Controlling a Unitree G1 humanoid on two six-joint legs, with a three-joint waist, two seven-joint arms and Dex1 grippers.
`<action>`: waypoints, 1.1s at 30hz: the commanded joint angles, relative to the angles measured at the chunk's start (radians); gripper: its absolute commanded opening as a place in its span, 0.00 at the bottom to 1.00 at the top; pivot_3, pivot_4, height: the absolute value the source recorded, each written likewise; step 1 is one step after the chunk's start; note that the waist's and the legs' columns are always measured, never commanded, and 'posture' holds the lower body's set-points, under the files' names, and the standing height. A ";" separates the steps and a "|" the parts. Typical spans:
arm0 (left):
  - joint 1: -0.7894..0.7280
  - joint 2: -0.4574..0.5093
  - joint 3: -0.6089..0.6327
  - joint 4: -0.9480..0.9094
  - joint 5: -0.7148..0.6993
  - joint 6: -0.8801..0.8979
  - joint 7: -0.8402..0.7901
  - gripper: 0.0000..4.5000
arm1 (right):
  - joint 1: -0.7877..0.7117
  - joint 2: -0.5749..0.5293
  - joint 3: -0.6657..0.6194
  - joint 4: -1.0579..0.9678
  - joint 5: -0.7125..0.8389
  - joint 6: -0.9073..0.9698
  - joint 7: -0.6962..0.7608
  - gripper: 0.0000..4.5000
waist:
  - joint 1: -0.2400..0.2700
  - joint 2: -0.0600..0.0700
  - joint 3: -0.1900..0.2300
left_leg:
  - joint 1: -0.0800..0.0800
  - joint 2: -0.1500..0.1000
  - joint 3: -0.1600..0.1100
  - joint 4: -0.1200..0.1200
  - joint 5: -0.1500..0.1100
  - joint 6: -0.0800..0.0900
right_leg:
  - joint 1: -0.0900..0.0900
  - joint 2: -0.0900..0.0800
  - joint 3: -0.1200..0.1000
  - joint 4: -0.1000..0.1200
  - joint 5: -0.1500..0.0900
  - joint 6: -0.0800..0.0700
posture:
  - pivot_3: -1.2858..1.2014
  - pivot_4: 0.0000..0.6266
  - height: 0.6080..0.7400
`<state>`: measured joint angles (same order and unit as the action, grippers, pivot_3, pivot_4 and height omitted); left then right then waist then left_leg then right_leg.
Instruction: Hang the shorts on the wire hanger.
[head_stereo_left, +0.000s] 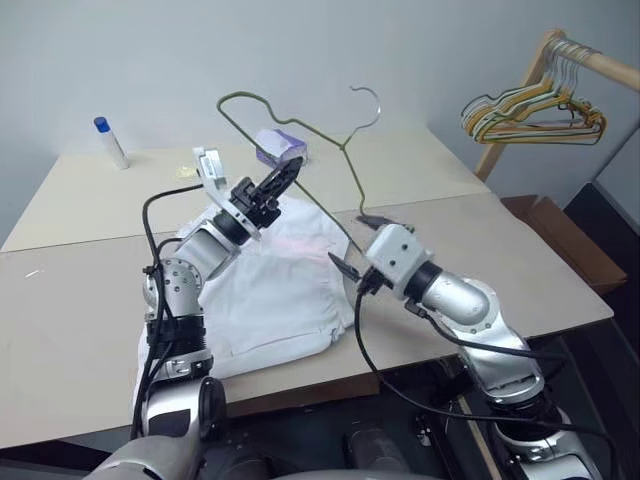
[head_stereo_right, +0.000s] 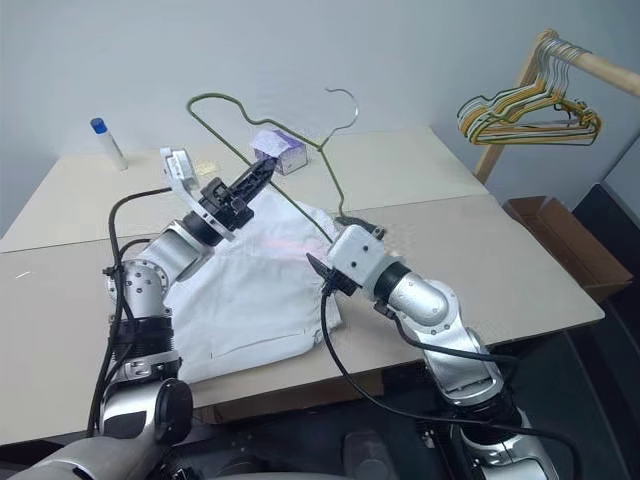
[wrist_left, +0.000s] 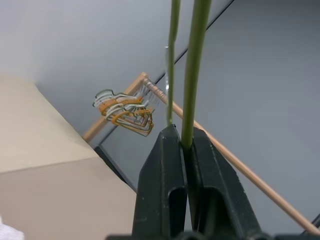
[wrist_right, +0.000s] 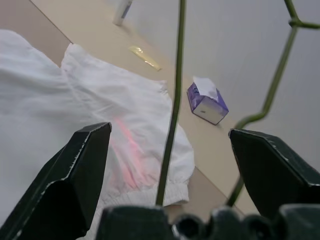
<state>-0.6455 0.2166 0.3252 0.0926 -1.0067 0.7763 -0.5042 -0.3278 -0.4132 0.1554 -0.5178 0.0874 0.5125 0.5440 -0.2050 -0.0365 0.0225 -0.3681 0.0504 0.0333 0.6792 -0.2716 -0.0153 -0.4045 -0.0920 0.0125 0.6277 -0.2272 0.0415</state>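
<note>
Left hand (head_stereo_left: 283, 176) clamped shut on the wire hanger (head_stereo_left: 290, 128), pinching the green wire between both black fingers (wrist_left: 165, 185), raised above the table (head_stereo_left: 90, 300) and pointing up toward the far edge. Hanger held in the air, tilted, silvery hook up, lower bar running down toward the right hand (head_stereo_left: 345, 270). Right hand wide open, fingers (wrist_right: 75, 175) spread apart with the hanger's wire passing between them, not gripped; it is raised well above the table, at the right edge of the shorts (head_stereo_left: 270, 300). Shorts lie flat and rumpled on the table near the front edge, white with a faint pink print, under both arms. Small purple-white tissue box (head_stereo_left: 279, 147) on the table past the shorts, toward the far edge. White tube with blue cap (head_stereo_left: 109, 141) upright near the far left corner. Bunch of yellow, green and white hangers (head_stereo_left: 530, 113) on a wooden rail (head_stereo_left: 600, 62) off the table's far right side.
</note>
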 joint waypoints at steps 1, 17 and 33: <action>-0.037 0.085 0.008 0.016 0.017 -0.035 -0.137 0.00 | -0.028 -0.039 -0.190 -0.115 0.311 0.163 0.133 0.96 | 0.000 0.000 0.000 | 0.000 0.000 0.000 0.000 0.000 0.000 | 0.000 0.000 0.000 0.000 0.000 0.000 | 0.45 0.00 1.00; -0.125 0.341 0.044 0.143 -0.078 0.024 -0.779 0.00 | -0.287 -0.199 -0.203 0.311 0.821 0.610 0.443 0.96 | 0.011 0.003 0.003 | 0.000 0.000 0.000 -0.001 0.000 0.000 | 0.000 0.000 0.000 0.000 0.000 0.001 | 0.46 0.00 1.00; -0.065 0.271 0.051 0.093 -0.064 -0.027 -0.755 0.00 | -0.474 -0.106 -0.051 0.366 0.786 0.655 0.395 0.96 | 0.039 0.004 0.003 | -0.001 0.000 -0.001 0.000 0.000 0.000 | -0.001 0.000 -0.001 0.000 0.000 0.002 | 0.46 0.00 1.00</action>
<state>-0.7022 0.4848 0.3686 0.2228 -1.0619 0.7662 -1.2631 -0.7711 -0.5189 0.1144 -0.1465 0.8695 1.1633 0.9344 -0.1659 -0.0329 0.0257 -0.3695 0.0506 0.0328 0.6791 -0.2717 -0.0149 -0.4058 -0.0922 0.0120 0.6282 -0.2271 0.0432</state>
